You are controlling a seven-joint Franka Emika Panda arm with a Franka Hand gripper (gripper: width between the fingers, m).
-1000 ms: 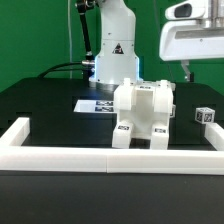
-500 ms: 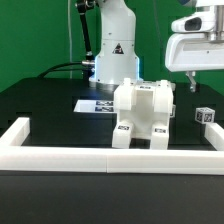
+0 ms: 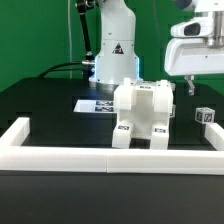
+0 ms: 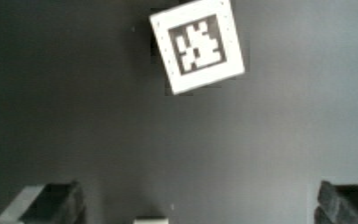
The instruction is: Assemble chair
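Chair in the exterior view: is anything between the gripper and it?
Nothing visible. The open gripper hangs higher than the chair, toward the exterior view's right, with bare space between. The small tagged cube sits farther right, off that path.

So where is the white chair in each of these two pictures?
Exterior view: the chair stands in the middle of the black table, just behind the white border rail.
Wrist view: not in it; only dark table and one white tagged square show.
Shared landmark: the gripper, hanging at the exterior view's right of the chair; its two fingers, wide apart, show in the wrist view.
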